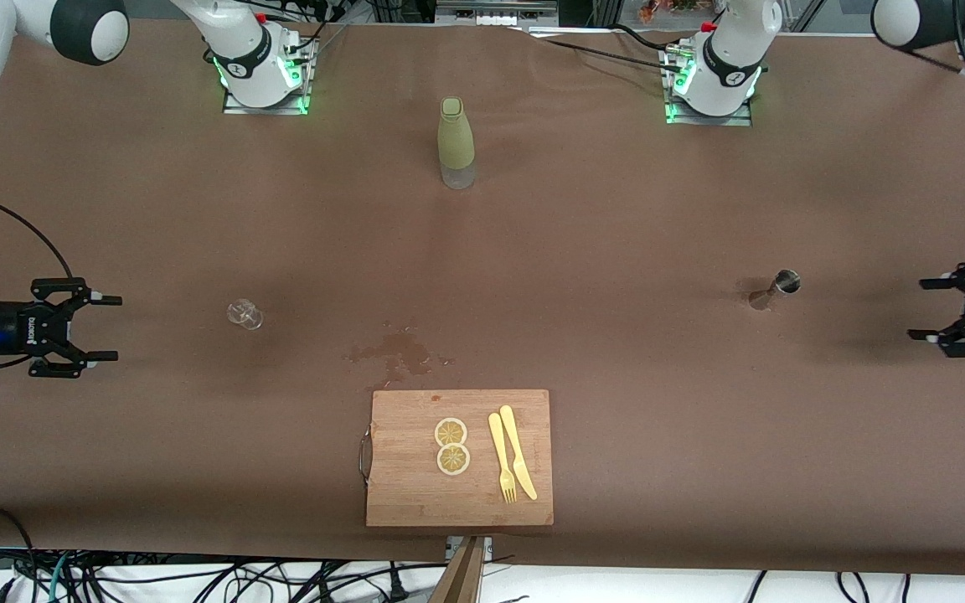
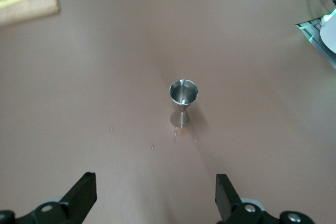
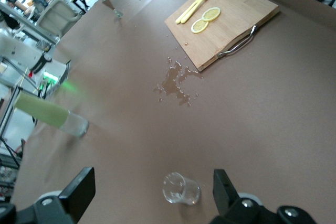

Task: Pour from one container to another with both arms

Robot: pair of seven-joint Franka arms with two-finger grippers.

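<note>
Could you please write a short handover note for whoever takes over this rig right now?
Left gripper: open, empty, at its end of the table, facing the small metal cup.
Right gripper: open, empty, at its end, facing the small glass.
Green bottle stands between the arm bases.
A wet patch lies beside the cutting board.
Done: nothing is held.
Left: pick up both containers and pour.

A brown table (image 1: 616, 251) bears a dark wet stain (image 1: 390, 352), a pale green bottle (image 1: 456, 142) with a clear base, a clear glass (image 1: 245, 314), a silver jigger (image 1: 776, 287), and a tan board (image 1: 399, 494) with yellow lemon slices (image 1: 451, 445), fork (image 1: 500, 456) and knife (image 1: 518, 452).
</note>
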